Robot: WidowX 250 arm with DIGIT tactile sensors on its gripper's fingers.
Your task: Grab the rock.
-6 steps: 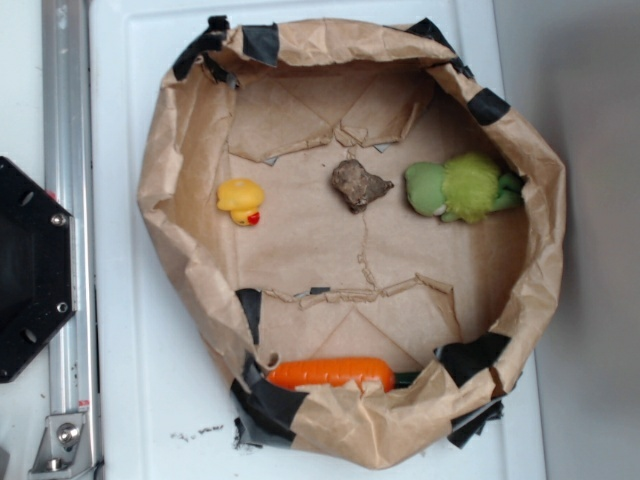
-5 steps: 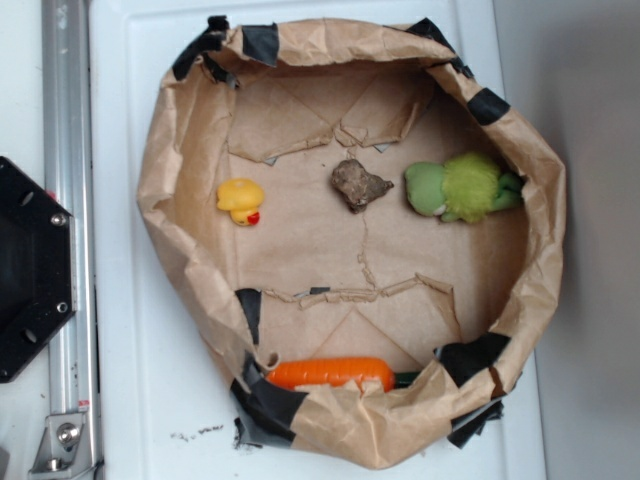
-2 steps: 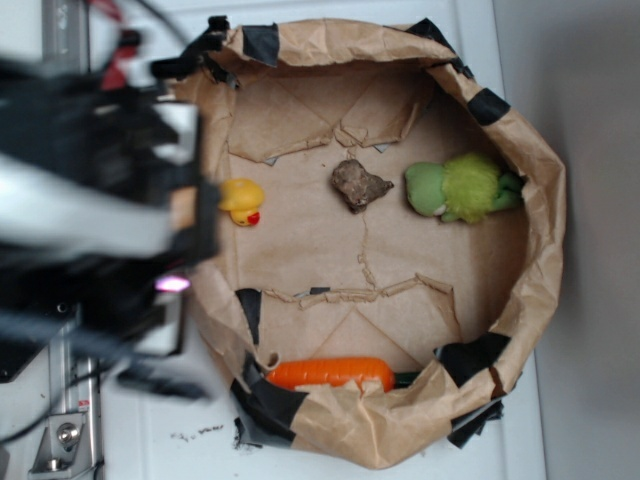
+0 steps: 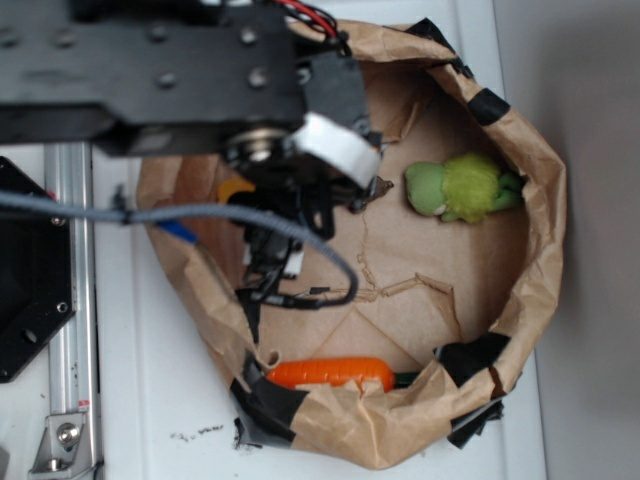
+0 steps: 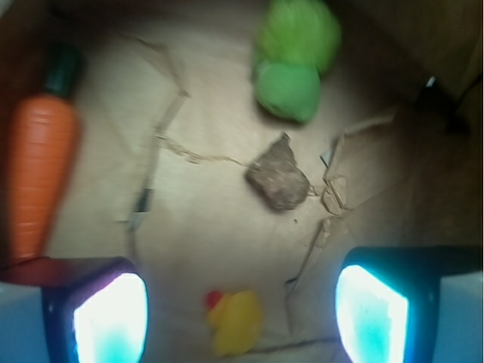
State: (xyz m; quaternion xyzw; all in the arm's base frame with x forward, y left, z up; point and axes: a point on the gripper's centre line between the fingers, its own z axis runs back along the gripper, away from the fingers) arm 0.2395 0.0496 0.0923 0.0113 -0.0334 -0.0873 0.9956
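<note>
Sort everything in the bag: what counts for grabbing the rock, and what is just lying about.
For the job:
- rock, on the paper floor
- hand, fingers wide apart, above the floor

Lying about:
- yellow duck
- green plush toy
- orange carrot
- paper bag holding them all

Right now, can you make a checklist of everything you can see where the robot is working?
Surface: crumpled brown paper bag opened into a bowl, patched with black tape, on a white table.
Job's things: rock on the bag floor, free, nothing touching it; mostly hidden by the arm in the exterior view.
Clutter: green plush, yellow duck, orange carrot.
End effector: open, pads apart, above the bag floor, duck between them, rock farther ahead.
Cables: grey cable looping across the arm; red wires at its top.
Surroundings: metal rail and black base plate at the left edge.
</note>
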